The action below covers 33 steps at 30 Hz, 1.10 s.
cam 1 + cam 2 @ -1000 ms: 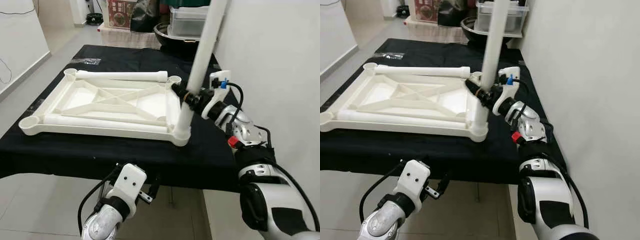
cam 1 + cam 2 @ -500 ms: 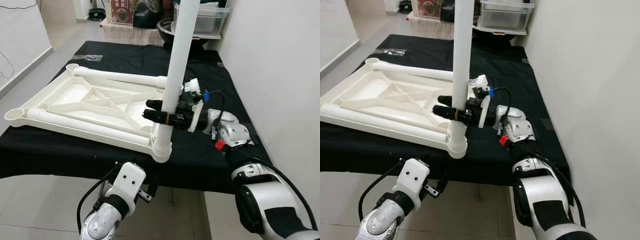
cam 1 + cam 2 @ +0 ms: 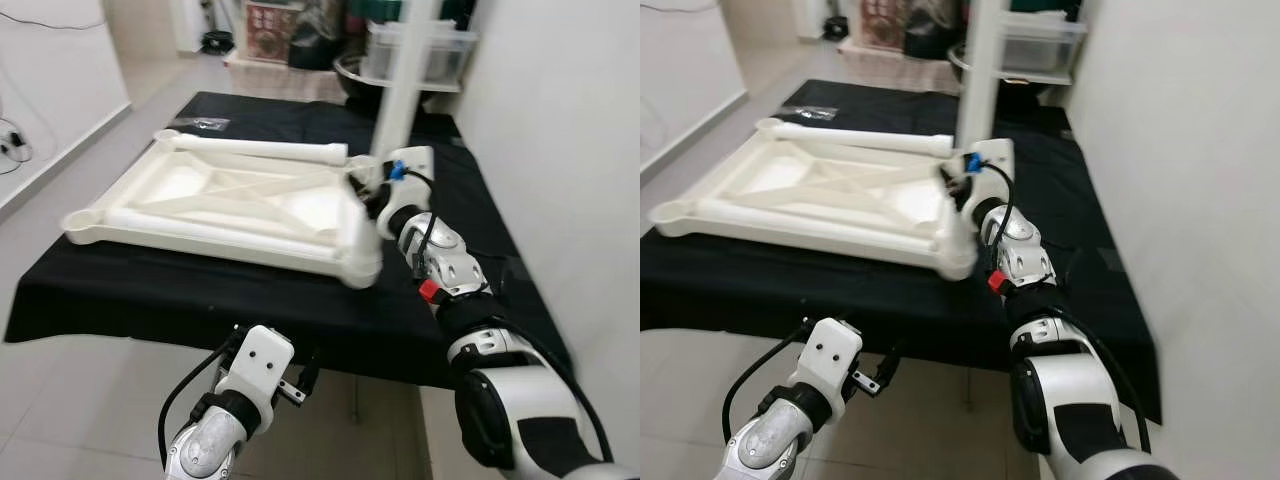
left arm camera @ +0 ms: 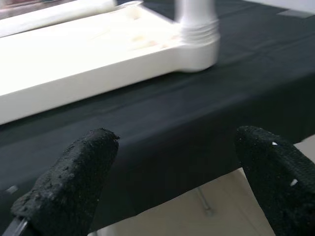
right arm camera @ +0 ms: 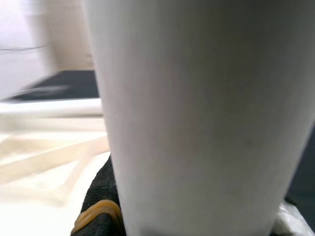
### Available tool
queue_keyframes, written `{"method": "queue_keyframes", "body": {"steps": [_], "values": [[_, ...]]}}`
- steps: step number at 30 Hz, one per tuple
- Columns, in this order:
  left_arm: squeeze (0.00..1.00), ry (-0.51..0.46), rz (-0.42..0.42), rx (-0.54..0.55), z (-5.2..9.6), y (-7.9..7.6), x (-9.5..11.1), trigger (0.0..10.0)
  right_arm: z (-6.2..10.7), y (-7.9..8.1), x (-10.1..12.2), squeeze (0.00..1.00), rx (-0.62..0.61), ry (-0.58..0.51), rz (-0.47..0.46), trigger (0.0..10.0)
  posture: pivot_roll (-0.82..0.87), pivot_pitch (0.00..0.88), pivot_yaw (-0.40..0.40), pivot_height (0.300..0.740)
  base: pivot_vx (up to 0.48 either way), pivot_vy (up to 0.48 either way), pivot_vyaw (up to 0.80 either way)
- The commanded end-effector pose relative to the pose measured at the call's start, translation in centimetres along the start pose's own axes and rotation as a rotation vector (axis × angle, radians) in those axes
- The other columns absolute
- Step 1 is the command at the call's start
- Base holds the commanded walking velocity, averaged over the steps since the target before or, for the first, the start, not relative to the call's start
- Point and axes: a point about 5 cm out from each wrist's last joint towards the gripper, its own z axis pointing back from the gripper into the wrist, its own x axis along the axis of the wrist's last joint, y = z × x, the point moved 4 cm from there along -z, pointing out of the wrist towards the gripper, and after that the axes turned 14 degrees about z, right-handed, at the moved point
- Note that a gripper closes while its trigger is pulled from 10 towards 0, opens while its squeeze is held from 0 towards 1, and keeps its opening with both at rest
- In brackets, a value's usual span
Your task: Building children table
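Note:
A white plastic table top point(image 3: 230, 195) lies upside down on the black-covered table point(image 3: 200, 300). One white leg point(image 3: 398, 95) stands upright in the near right corner socket point(image 3: 360, 268), leaning slightly to the right. My right gripper point(image 3: 368, 193) is shut on this leg just above the socket; in the right wrist view the leg point(image 5: 197, 108) is pressed against a black finger point(image 5: 101, 194). A second white leg point(image 3: 255, 150) lies along the top's far edge. My left gripper point(image 4: 172, 196) hangs open below the table's near edge, with the socket point(image 4: 197, 42) ahead of it.
A clear storage box point(image 3: 425, 50) and a dark bowl point(image 3: 350, 70) stand at the table's far end. A small plastic bag point(image 3: 205, 123) lies on the cloth at the far left. A white wall runs close along the right side. Tiled floor lies to the left.
The head view has shifted. My right gripper has swung from the right side of the upright leg back towards its near side, still shut on it. The left arm has stayed put.

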Motion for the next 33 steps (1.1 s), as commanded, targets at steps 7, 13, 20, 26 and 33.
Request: {"method": "queue_keyframes", "body": {"steps": [7, 13, 20, 26, 33], "values": [[0.0, 0.011, 0.0, 0.005, -0.2, 0.0, -0.4, 10.0, 1.1, -1.4, -2.8, 0.0, -0.231, 0.12, -0.034, 0.0, 0.13, 0.063, -0.12, 0.74, 0.0, 0.0, 0.0], [0.0, 0.013, 0.004, 0.005, -0.2, 0.1, -0.4, 10.0, 0.8, 0.3, 0.2, 1.0, -0.127, -0.07, -0.115, 10.0, 0.12, 0.072, -0.11, 0.74, 0.0, 0.0, 0.0], [0.0, 0.016, 0.001, 0.006, -0.3, 0.3, -0.5, 10.0, 0.4, -0.1, 3.7, 0.0, 0.144, -0.282, -0.152, 10.0, 0.13, 0.073, -0.107, 0.74, 0.0, 0.0, 0.0], [0.0, 0.018, 0.002, 0.005, -0.3, 0.4, -0.5, 10.0, 1.4, 2.0, 4.2, 0.0, 0.635, -0.282, -0.239, 10.0, 0.14, 0.076, -0.114, 0.74, 0.0, 0.0, 0.0], [0.0, 0.016, 0.0, 0.008, -0.3, 0.4, -0.4, 10.0, 6.5, 5.6, 2.7, 0.0, 1.271, -0.294, -0.104, 10.0, 0.13, 0.087, -0.116, 0.74, 0.0, 0.0, 0.0]]}}
